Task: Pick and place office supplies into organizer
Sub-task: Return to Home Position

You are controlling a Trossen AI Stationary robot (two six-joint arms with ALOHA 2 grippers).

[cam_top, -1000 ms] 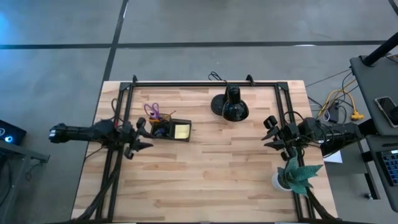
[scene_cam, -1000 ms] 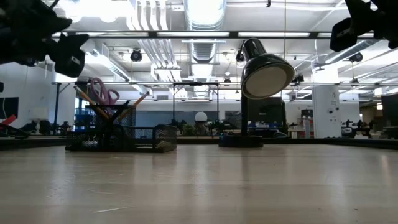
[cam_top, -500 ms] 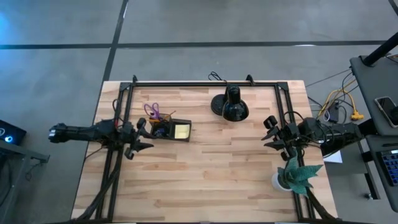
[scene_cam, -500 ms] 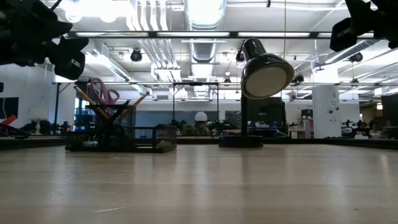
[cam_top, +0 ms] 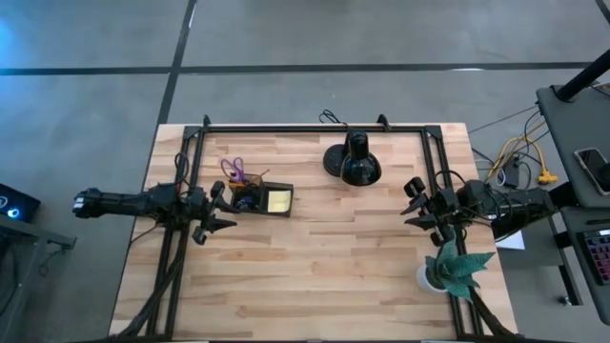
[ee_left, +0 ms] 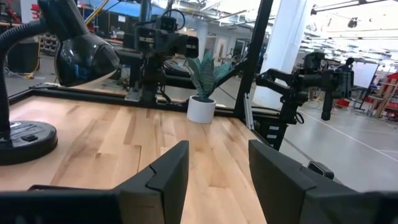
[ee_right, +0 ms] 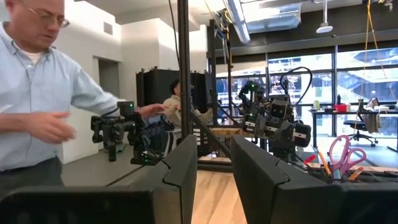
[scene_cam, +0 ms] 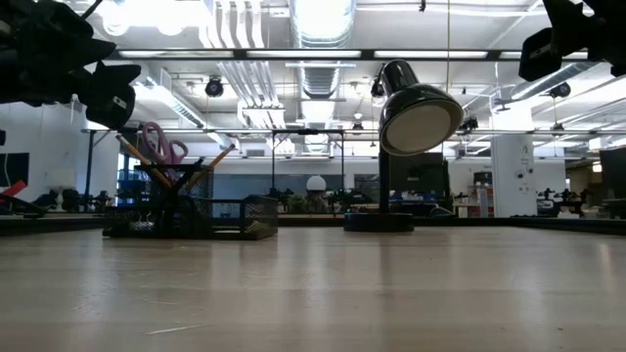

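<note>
Broadly, the table [cam_top: 315, 276] is pale plank wood, bare from the lamp [cam_top: 355, 164] forward to its near edge. Black rails [cam_top: 315, 129] run behind the lamp and down both sides. The lamp is glossy black, a dome on a round base.

Right of the lamp, toward the front edge, a spiky green plant [cam_top: 456, 267] stands in a white pot by the side rail. The right gripper [cam_top: 413, 203] hangs right of the lamp near that rail, fingers slightly open, empty. The left gripper [cam_top: 219, 207] hovers far left of the lamp, raised, partly open and also empty.

Between it and the lamp sits the organizer [cam_top: 250, 197], a low black mesh-walled box. Purple scissors [cam_top: 233, 171] stand in 1 compartment with a thin leaning pencil [scene_cam: 213, 165], and a square yellow pad [cam_top: 278, 201] lies in another.
</note>
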